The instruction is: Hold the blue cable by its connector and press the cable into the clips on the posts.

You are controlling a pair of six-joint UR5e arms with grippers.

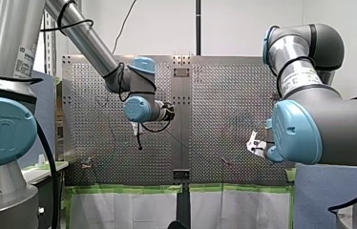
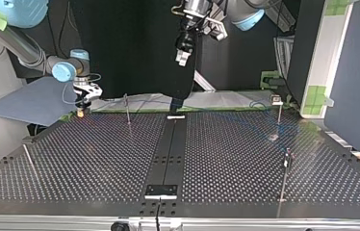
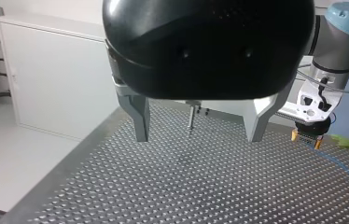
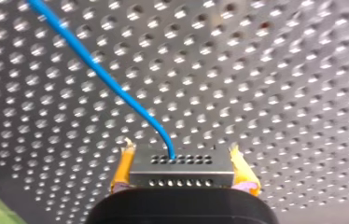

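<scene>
Blue cable (image 4: 98, 77), grey connector (image 4: 182, 172) with rows of dark holes, yellow pads (image 4: 122, 170) on my right gripper (image 4: 181, 150), silver table (image 4: 280, 70) dotted with holes, my left gripper (image 3: 198, 137) black

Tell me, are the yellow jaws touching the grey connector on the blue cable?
Touching. In the right wrist view my right gripper clamps the connector, jaws pressed against both its ends.

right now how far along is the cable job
Done: my right gripper is shut on the connector, blue cable trailing from it. In hand: my left gripper hangs open over the table. Left: pressing the cable into clips on the posts; I cannot see it seated in any.
</scene>
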